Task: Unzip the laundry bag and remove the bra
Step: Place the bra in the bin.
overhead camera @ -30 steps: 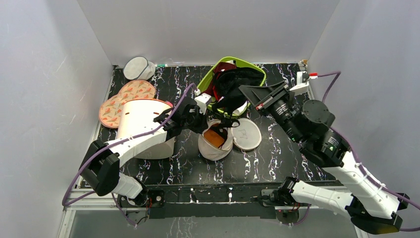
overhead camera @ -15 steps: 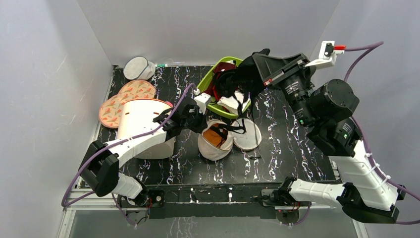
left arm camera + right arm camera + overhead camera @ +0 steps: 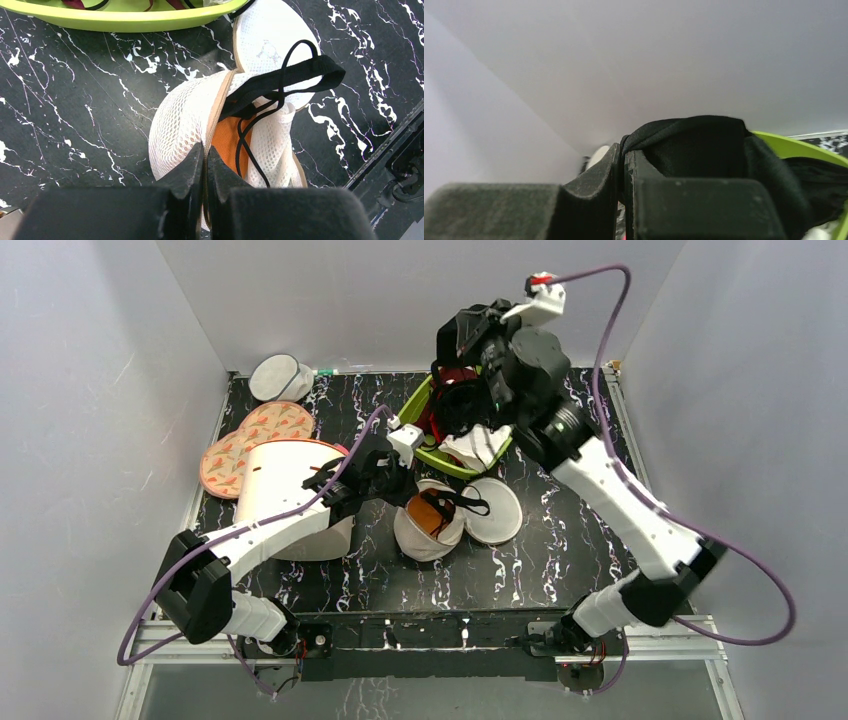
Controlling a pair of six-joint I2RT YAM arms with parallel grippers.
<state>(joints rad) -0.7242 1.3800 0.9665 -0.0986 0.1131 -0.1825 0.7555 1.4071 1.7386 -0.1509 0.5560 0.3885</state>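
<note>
Laundry bag (image 3: 182, 125) unzipped, bra (image 3: 226, 142) inside, left tool (image 3: 205, 149) pinching rim (image 3: 216, 107), print (image 3: 266, 50) unreadable

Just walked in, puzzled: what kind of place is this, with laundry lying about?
Likely a robot test booth, not a laundry room: plain white walls box in a marbled table, a left arm and right arm are bolted at its near edge, and a laundry bag and green basket sit as props.
</note>
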